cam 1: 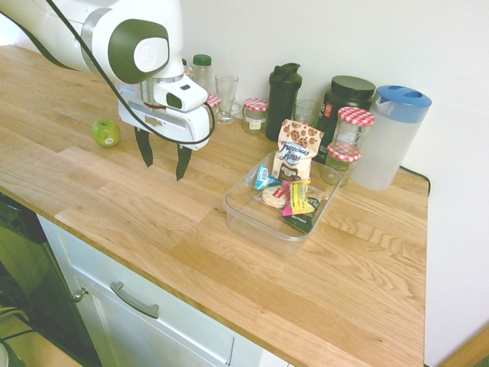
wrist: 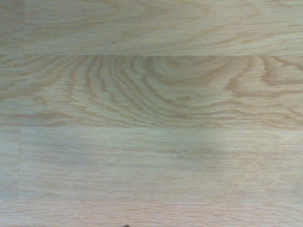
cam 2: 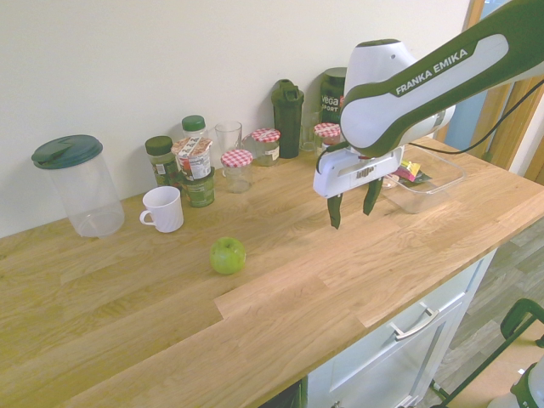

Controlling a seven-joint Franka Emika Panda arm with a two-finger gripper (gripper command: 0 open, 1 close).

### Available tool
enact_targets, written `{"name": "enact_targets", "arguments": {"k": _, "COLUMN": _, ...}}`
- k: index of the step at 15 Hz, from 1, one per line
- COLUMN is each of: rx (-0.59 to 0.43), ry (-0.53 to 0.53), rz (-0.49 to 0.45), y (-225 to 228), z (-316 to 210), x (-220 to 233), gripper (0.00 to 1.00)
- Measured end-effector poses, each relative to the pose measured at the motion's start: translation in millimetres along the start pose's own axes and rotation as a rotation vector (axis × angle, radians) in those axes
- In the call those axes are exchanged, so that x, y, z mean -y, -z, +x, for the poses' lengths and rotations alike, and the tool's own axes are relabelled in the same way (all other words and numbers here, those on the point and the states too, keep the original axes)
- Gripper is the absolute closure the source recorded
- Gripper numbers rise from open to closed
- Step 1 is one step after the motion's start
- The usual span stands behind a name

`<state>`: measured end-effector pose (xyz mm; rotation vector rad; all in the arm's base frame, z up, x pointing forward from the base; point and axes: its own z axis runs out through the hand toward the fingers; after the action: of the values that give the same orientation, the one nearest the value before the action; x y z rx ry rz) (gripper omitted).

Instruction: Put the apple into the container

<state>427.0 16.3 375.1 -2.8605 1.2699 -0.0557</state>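
A small bright-green apple (cam 1: 106, 132) (cam 2: 228, 255) rests alone on the wooden countertop. The clear shallow plastic container (cam 1: 246, 214) (cam 2: 442, 183) sits further along the counter and holds snack packets and a cookie bag. My gripper (cam 1: 163, 159) (cam 2: 352, 206) hangs open above bare wood between the two, fingers pointing down with nothing between them. It is well clear of the apple and nearer to the container. The wrist view shows only wood grain.
Along the wall stand glass jars with red-checked lids (cam 1: 353, 126), a drinking glass (cam 1: 226, 95), dark bottles (cam 1: 283, 99), a white mug (cam 2: 163, 209) and a large clear jug (cam 2: 75, 187). A blue-lidded jug (cam 1: 393, 138) stands behind the container. The counter's front edge (cam 1: 153, 264) runs above drawers.
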Motion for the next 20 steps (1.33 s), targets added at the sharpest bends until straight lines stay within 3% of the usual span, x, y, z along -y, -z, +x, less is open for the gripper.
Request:
{"name": "enact_targets", "arguments": {"k": 4, "rx": -0.027, "ry": 0.048, "rz": 0.021, "y": 17.0, "z": -8.8, "x": 21.6, "gripper": 0.00}}
{"name": "enact_targets", "arguments": {"k": 9, "rx": -0.057, "ry": 0.312, "rz": 0.055, "y": 59.1, "z": -94.3, "x": 108.2, "gripper": 0.00}}
{"name": "enact_targets", "arguments": {"k": 13, "rx": -0.022, "ry": 0.484, "rz": 0.049, "y": 41.0, "z": -153.8, "x": 165.8, "gripper": 0.00}}
{"name": "enact_targets", "arguments": {"k": 20, "rx": -0.028, "ry": 0.556, "rz": 0.045, "y": 10.9, "z": -144.9, "x": 220.0, "gripper": 0.00}}
